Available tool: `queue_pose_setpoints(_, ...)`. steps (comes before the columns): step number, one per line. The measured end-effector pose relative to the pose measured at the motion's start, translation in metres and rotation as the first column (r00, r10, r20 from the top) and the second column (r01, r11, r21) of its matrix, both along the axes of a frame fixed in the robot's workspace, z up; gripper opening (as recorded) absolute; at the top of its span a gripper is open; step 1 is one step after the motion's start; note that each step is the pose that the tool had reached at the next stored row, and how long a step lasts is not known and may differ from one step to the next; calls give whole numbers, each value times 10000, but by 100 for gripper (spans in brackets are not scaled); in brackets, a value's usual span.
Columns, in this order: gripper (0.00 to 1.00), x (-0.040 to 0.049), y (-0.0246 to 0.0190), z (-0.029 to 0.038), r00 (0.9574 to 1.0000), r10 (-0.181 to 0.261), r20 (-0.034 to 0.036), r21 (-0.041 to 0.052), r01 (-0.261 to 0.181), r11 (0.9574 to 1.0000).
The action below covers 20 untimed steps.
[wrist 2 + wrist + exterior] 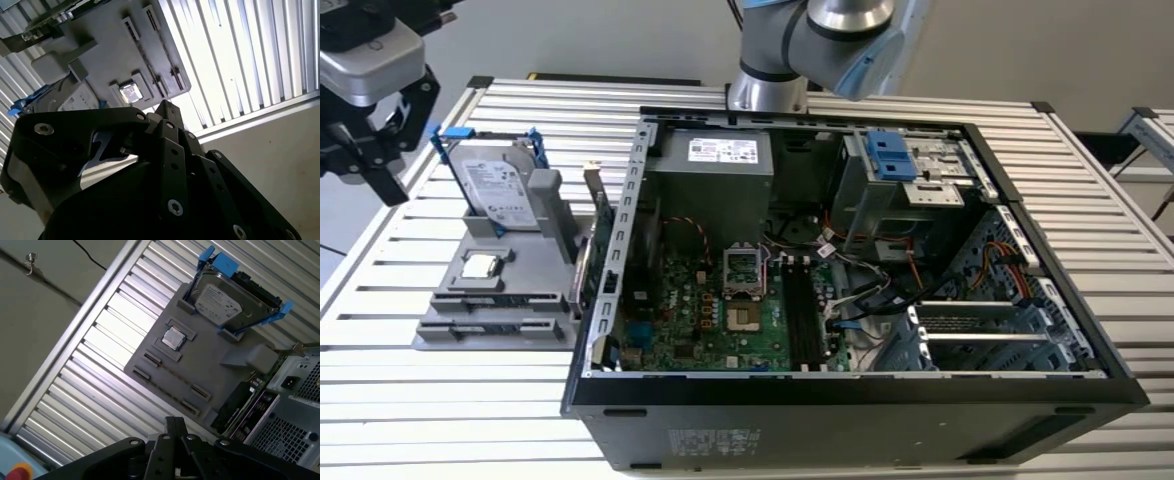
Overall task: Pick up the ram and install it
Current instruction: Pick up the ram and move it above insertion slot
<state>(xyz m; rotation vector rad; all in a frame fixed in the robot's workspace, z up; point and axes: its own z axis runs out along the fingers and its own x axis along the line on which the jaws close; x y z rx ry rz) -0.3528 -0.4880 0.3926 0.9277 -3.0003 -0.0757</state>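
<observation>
Hanging at the exterior view's upper left, near the gray tray (443,334) on the counter (1118,205), the gripper (380,188) has its fingers (171,429) drawn together on nothing visible. Where the ram lies, or which way it points, I cannot tell.

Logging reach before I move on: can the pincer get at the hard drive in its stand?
Likely yes: the pincer hovers beside the stand, and the hard drive stands on edge with nothing above it.
</observation>
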Motion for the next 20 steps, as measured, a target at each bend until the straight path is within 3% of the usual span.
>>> queue_pose_setpoints(11, 0, -23, 0, 1, 9981, 616, -1, -21, -616, 9981)
queue_pose_setpoints(20, 0, -22, 0, 0, 9920, 1259, 0, -20, -1259, 9920)
